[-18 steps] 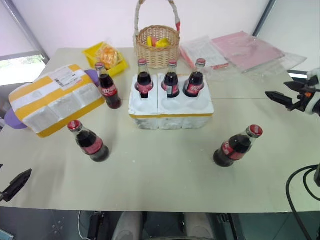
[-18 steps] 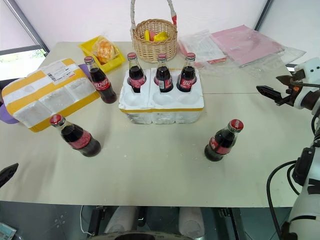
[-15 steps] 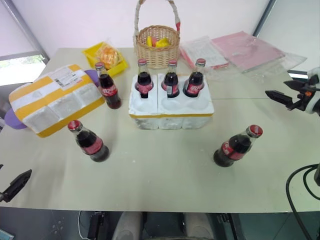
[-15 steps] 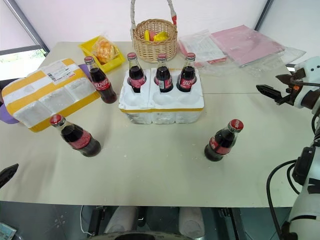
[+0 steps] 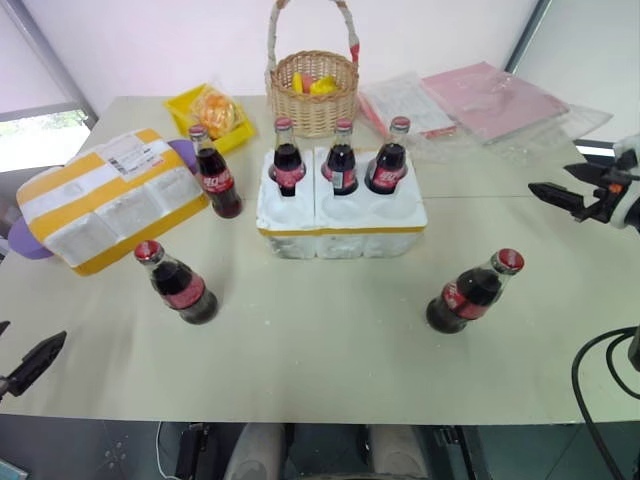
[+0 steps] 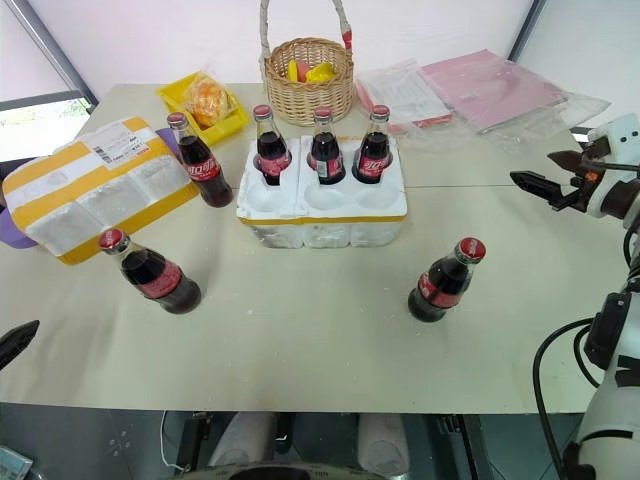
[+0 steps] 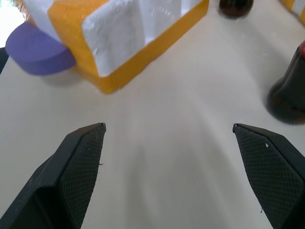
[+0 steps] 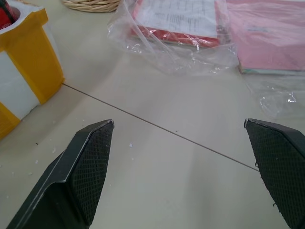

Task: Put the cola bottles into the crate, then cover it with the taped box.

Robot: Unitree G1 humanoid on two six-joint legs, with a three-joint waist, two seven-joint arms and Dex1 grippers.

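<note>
on crate (image 5: pixel 340 222), three cola bottles (image 5: pixel 341 158)

A wicker basket (image 5: pixel 313 88) holding yellow items stands at the counter's (image 5: pixel 330 350) far edge, well away from both tools. A yellow tray (image 5: pixel 209 112) of oranges sits beside it, while clear-wrapped papers (image 5: pixel 405 100) and a pink packet (image 5: pixel 496 100) lie nearer the right tool. A purple disc (image 7: pixel 40 50) lies ahead of the left tool.

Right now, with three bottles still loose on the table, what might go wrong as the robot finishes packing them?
1. The loose cola bottles are tall and narrow; a sideways nudge from the open right gripper or left gripper could probably tip one.
2. The free wells are in the crate's front row, so a bottle lowered there might bump the three already seated behind.
3. The taped box rests tilted on a purple object and may shift when gripped.
</note>
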